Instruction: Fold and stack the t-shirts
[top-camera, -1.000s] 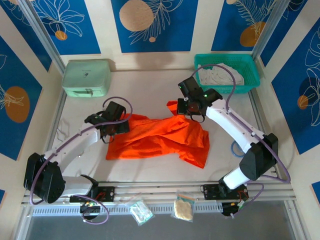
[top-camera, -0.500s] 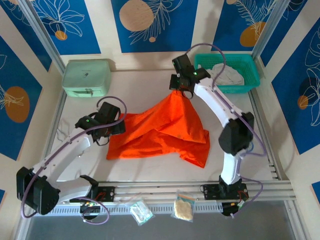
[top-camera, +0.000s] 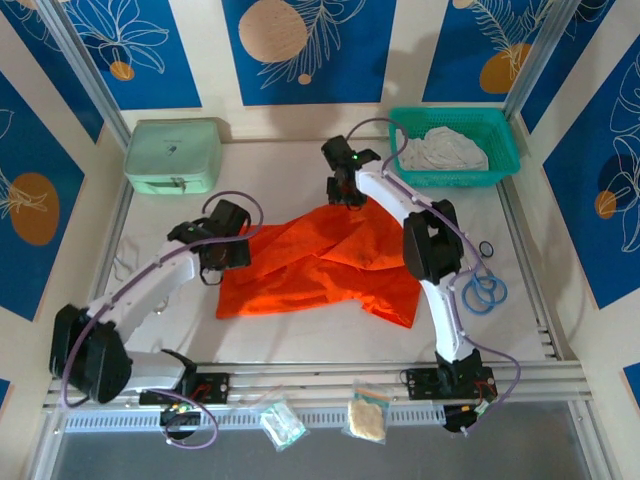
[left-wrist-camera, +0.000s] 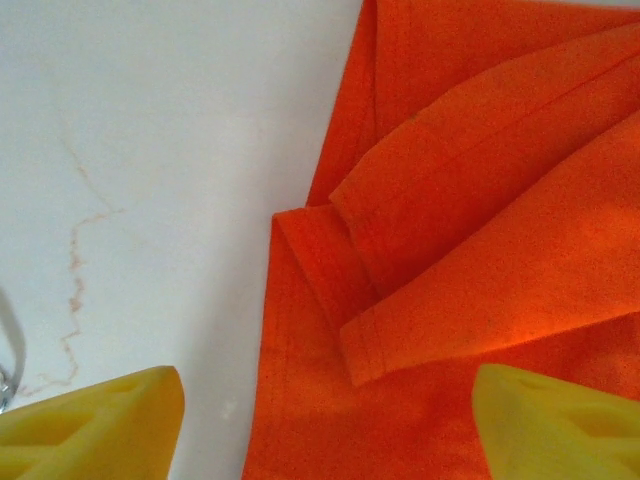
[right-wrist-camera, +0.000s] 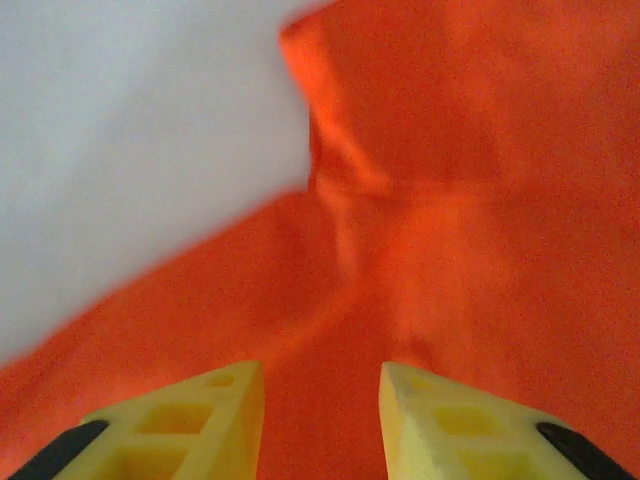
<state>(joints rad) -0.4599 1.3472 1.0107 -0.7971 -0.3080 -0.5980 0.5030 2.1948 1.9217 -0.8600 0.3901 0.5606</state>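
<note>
We see the bright orange cloth t-shirt as matt and finely woven, with stitched hems. The white tabletop looks smooth and faintly stained. The left gripper has yellow fingers of matt plastic. The teal mesh basket looks like plastic.

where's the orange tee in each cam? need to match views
Top external: orange tee spread at the table's centre.
Left wrist: tee across the right half, hems layered.
Right wrist: tee across the right and bottom.
Shared landmark: white tabletop, left of the tee in both wrist views.
</note>
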